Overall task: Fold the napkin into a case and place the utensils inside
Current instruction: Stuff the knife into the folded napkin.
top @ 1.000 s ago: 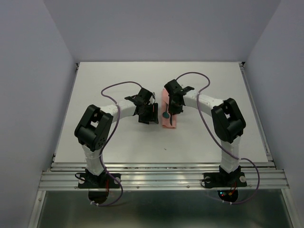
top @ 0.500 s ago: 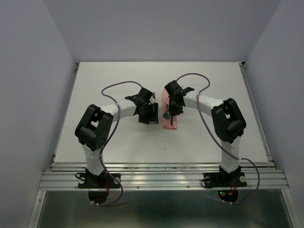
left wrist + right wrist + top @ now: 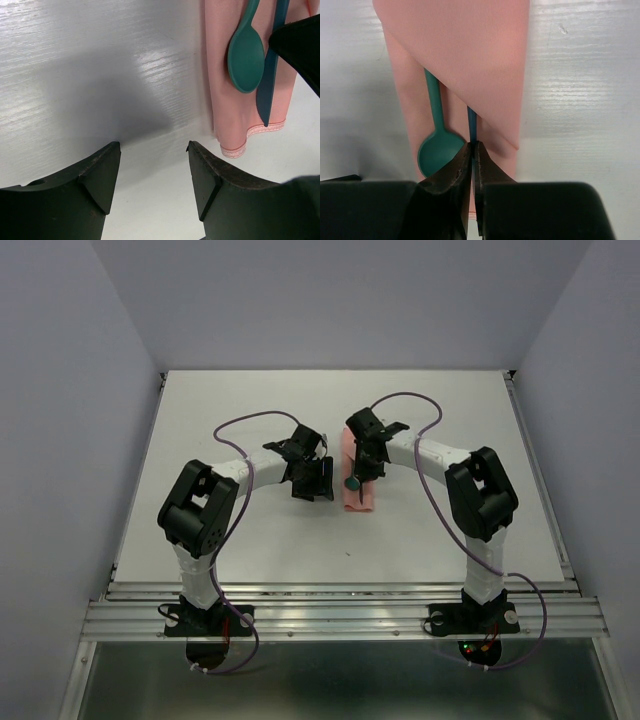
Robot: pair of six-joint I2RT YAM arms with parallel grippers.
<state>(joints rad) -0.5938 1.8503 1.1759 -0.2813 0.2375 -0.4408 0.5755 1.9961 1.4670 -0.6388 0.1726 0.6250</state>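
Tucking cutlery into the pocket.
Pinches thin dark-teal plastic knife (image 3: pixel 471 125) in the clenched right claw (image 3: pixel 472 150): light, stiff, slick, so best gripped across its flat exposed end. Just left of those jaws, round-bowled teal plastic spoon (image 3: pixel 440 152); ahead, both stems under the flap of the soft salmon-pink cloth case (image 3: pixel 470 50) on the white desk (image 3: pixel 580 100). Released left claw (image 3: pixel 154 146) beside it.

The left arm (image 3: pixel 203 508) and right arm (image 3: pixel 482 495) rise from the bottom corners and bend inward toward mid-frame. The left tool (image 3: pixel 312 480) points down, its fingers (image 3: pixel 100 170) spread wide with nothing between them. Just right of it, the right tool (image 3: pixel 366 466) pinches a thin knife (image 3: pixel 471 125).
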